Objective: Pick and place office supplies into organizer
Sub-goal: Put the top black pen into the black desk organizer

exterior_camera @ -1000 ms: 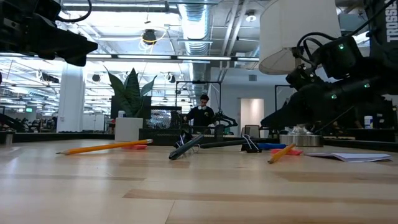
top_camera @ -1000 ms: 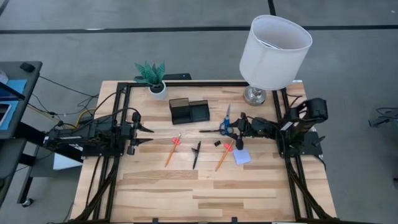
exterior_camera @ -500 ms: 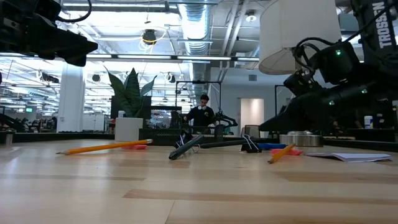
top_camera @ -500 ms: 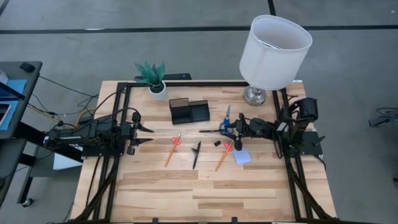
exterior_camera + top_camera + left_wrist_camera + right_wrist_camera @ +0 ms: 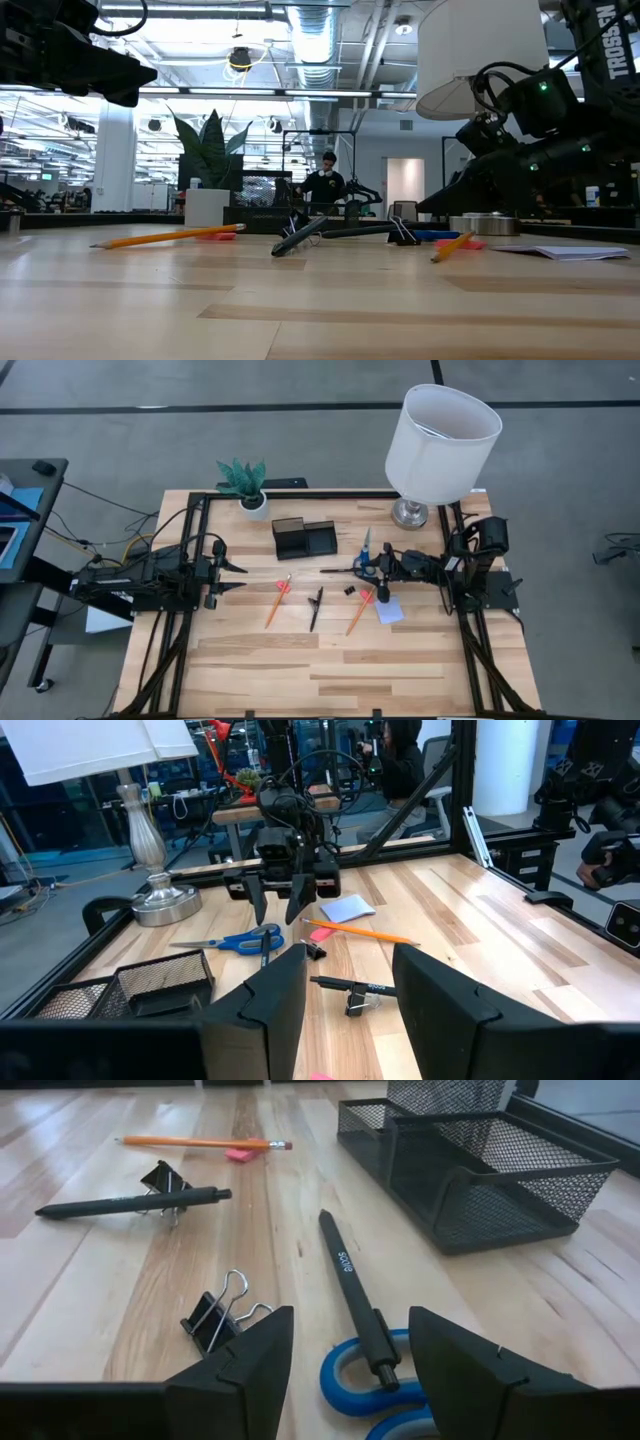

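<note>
- My right arm is pulling its rear joints in tighter while my right claw (image 5: 381, 572) is settling low over the blue-handled scissors (image 5: 375, 1380) and a black pen (image 5: 352, 1285), so a pick is probably coming.
- That claw is hanging parted, grasping nothing, fingers straddling the pen's end.
- My left claw (image 5: 236, 577) is waiting released above the bench (image 5: 300, 660).
- The organizer (image 5: 304, 538) is standing empty; every supply is lying on the bench.

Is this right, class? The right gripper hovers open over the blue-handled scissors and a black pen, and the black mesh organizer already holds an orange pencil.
Not quite. The organizer holds nothing: the right wrist view shows its mesh sections bare, and an orange pencil lies on the table beside a pink eraser. The rest stands: the right gripper hovers open over the blue-handled scissors and a black pen.
</note>
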